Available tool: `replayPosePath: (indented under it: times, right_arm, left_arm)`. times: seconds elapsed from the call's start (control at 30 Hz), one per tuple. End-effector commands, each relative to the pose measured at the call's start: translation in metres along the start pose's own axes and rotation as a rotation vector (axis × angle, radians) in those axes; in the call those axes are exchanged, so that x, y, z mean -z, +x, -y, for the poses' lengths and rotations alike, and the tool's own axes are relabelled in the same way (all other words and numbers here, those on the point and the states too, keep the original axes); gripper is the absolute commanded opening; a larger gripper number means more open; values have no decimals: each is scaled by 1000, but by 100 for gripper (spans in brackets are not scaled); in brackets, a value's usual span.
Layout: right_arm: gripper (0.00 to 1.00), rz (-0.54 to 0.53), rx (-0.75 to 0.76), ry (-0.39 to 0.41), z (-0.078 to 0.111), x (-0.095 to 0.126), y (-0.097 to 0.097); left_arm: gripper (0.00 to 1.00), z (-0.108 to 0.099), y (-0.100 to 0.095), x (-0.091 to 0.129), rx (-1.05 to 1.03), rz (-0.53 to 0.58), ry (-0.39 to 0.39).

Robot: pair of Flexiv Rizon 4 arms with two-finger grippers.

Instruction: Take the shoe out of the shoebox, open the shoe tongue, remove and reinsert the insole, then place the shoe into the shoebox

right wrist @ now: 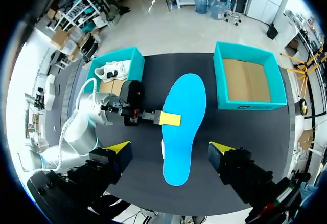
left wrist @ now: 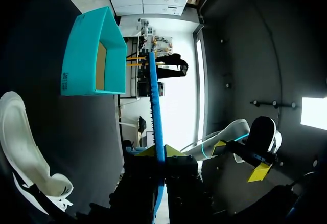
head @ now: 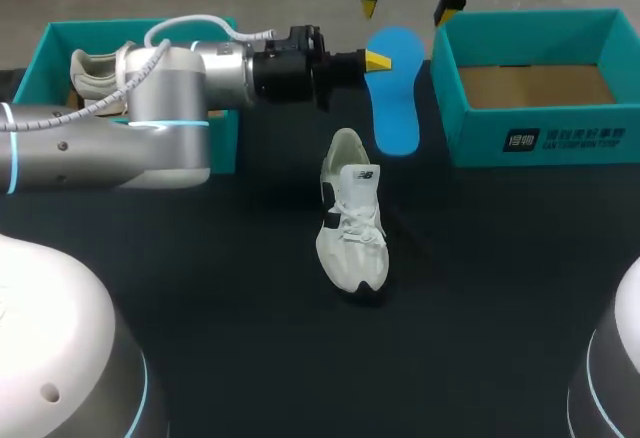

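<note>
From where I stand, the blue insole (head: 395, 93) (left wrist: 155, 96) (right wrist: 184, 127) is off the black table (head: 200, 298), lying flat with its face up. Its long axis runs from the near side of the table to the far side, and the broader end points to the far side. The left gripper (head: 375, 58) (left wrist: 160, 152) (right wrist: 169, 118) comes in from the side and is clamped on the insole's left edge, one yellow tip above and one below. The left wrist view shows the insole edge-on between those fingers, reaching straight ahead of them. The right gripper (head: 407, 8) (right wrist: 169, 147) hangs above the insole with its fingers spread wide, one on either side and neither touching it.

The white sneaker (head: 352, 213) (left wrist: 25, 147) stands upright on its sole on the table. Its toe points to the robot's side and its heel to the far side, so it lies roughly in line with the insole. The insole's narrower end is just beyond the heel and a little to the right.

To the right of the insole sits the empty teal shoebox (head: 540, 138) (left wrist: 82, 55) (right wrist: 225, 81), open at the top. Behind the left arm is a second teal shoebox (head: 140, 26) (right wrist: 134, 60) with another sneaker (head: 95, 70) (right wrist: 115, 70) in it.
</note>
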State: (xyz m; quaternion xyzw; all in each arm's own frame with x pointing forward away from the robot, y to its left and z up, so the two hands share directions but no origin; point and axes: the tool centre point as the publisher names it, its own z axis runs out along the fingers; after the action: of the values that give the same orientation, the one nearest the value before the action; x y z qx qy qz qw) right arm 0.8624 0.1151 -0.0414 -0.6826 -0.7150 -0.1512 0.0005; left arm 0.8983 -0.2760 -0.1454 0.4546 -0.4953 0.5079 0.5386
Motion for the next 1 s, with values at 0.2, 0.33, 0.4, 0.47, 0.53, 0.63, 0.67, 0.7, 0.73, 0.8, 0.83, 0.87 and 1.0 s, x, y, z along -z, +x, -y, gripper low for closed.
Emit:
replayPosePath:
  times: [0.2,0.33,0.4,0.47,0.53,0.63,0.67,0.7,0.73,0.8,0.83,0.87,1.0]
  right_arm:
    - [100,-413,-28,1,3,-2,-36]
    - [100,-498,-2,66,1,-3,-45]
    - [100,-586,16,97,2,-3,-48]
    - [100,-650,24,122,3,-1,-51]
    - [100,-676,30,126,4,-1,-53]
    - [100,-676,30,126,4,-1,-53]
    - [100,-676,30,126,4,-1,-53]
    - [100,-676,30,126,4,-1,-53]
    - [100,-676,30,126,4,-1,-53]
    - [100,-676,30,126,4,-1,-53]
    - [100,-676,30,126,4,-1,-53]
    - [100,-676,30,126,4,-1,-53]
    - [100,-676,30,126,4,-1,-53]
  left_arm:
    - [0,-1,0,1,5,10,10]
    - [0,0,1,2,5,14,12]
    - [0,0,2,2,4,14,15]
    - [0,1,3,3,3,15,18]
    - [0,1,4,3,1,15,20]
    - [0,2,5,3,-2,15,22]
    - [0,2,6,3,-3,15,23]
    - [0,2,6,3,-4,15,23]
    - [0,2,6,3,-5,14,24]
    - [0,2,6,2,-5,11,27]
    - [0,2,6,2,-5,10,28]
    - [0,3,6,1,-5,8,30]
    - [0,2,6,0,-3,5,30]
